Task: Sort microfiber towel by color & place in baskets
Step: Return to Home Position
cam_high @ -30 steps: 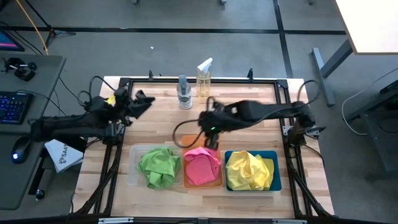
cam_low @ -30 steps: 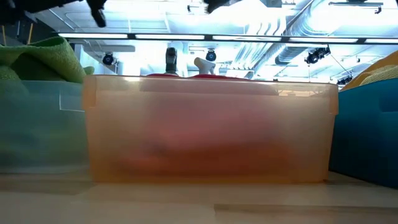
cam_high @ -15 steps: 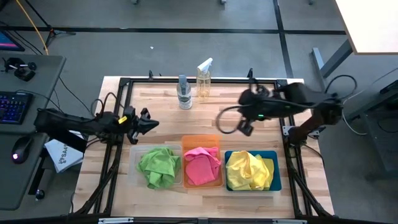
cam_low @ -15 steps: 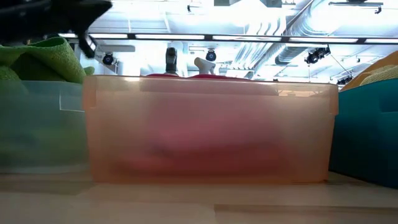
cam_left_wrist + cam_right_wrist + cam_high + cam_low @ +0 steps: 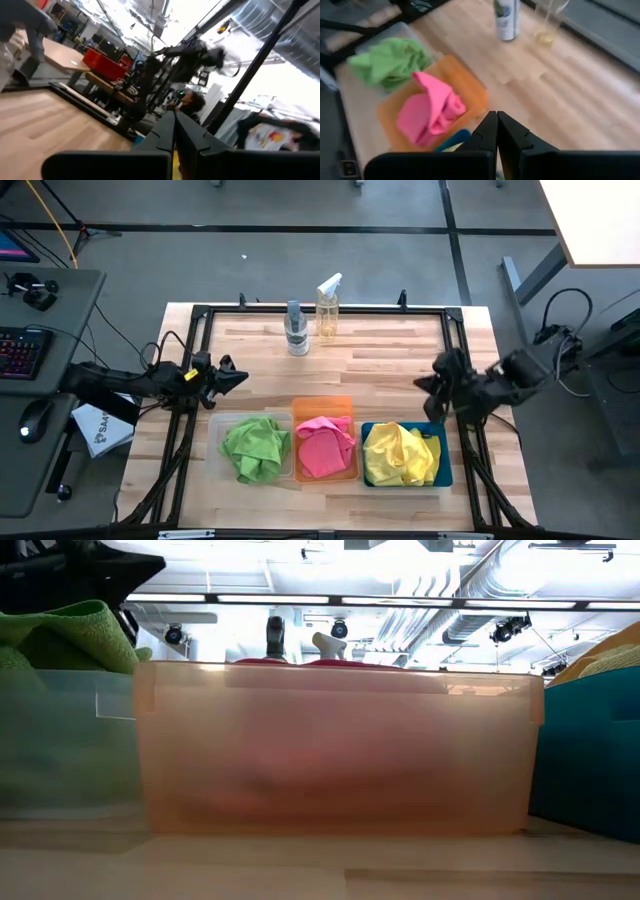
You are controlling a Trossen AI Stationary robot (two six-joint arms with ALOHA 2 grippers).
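Observation:
Three baskets stand in a row near the table's front edge. The clear basket (image 5: 218,425) holds a green towel (image 5: 255,448). The orange basket (image 5: 322,406) holds a pink towel (image 5: 324,444). The blue basket (image 5: 440,430) holds a yellow towel (image 5: 400,455). My left gripper (image 5: 242,376) hovers shut at the table's left edge, behind the clear basket. My right gripper (image 5: 422,385) hovers shut near the table's right edge, behind the blue basket. The right wrist view shows the pink towel (image 5: 430,110) and the green towel (image 5: 390,62) lying crumpled in their baskets.
Two spray bottles (image 5: 296,330) (image 5: 328,305) stand at the table's far edge, in the middle. A black frame (image 5: 320,309) runs round the table. Bare wood lies between the bottles and the baskets. In the low view the orange basket (image 5: 340,750) fills the foreground.
My right gripper has risen from over the orange basket and swung back toward the table's right edge. My left gripper has moved toward the near edge and shut. The towels lie still in their baskets.

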